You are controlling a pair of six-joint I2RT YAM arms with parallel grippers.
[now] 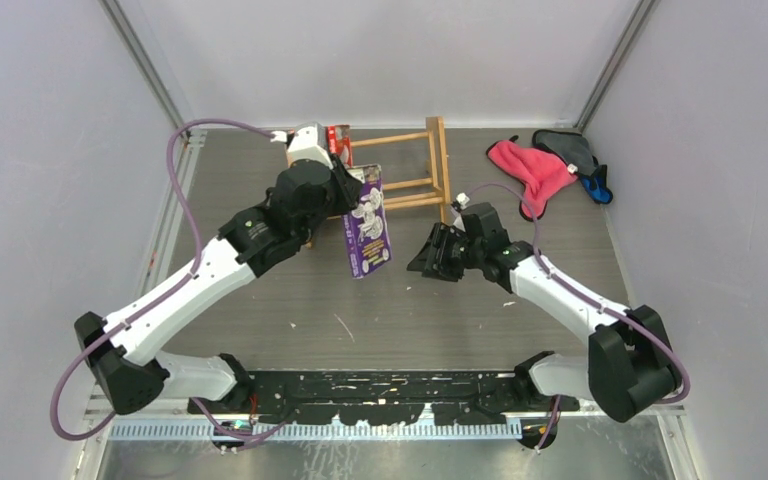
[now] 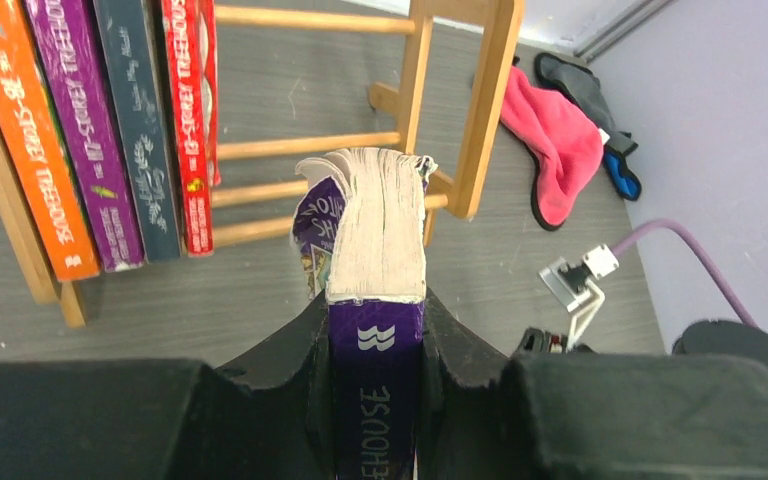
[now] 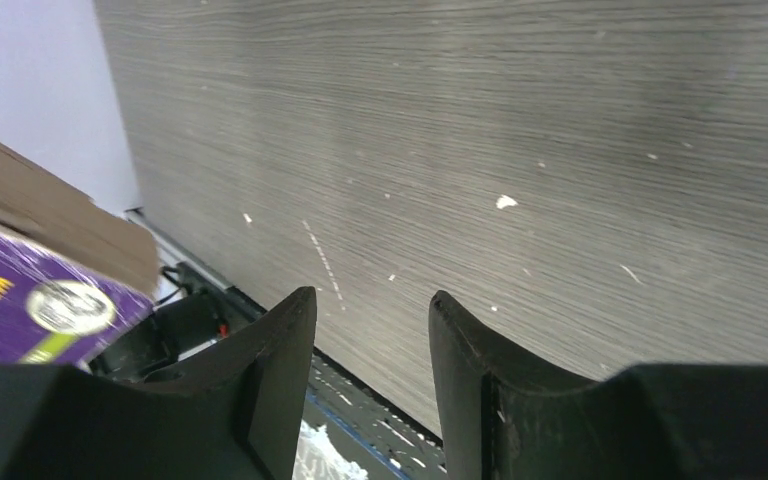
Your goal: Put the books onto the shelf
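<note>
Between the fingers of the left claw (image 2: 375,335) sits a purple book (image 2: 378,215), clamped by its two covers, spine facing back along the claw and white page edge on top. Just ahead of this claw stands the shelf (image 2: 482,110). Ahead and to its left, four books stand upright against the shelf's end frame: an orange book (image 2: 35,150), a purple-spined book (image 2: 88,140), a dark grey book (image 2: 142,130) and a red book (image 2: 190,120). Ahead and to its right, past the other end frame, a pink cloth (image 2: 560,140) lies on the worktop (image 2: 260,290) with a grey cloth (image 2: 575,80) touching it. From above, the purple book (image 1: 370,222) hangs tilted at the shelf's (image 1: 430,160) near rails; whether it touches them cannot be told. The right claw (image 3: 370,310) hovers over bare worktop (image 3: 480,150), jaws apart with nothing between them, the purple book (image 3: 20,300) off to its left.
</note>
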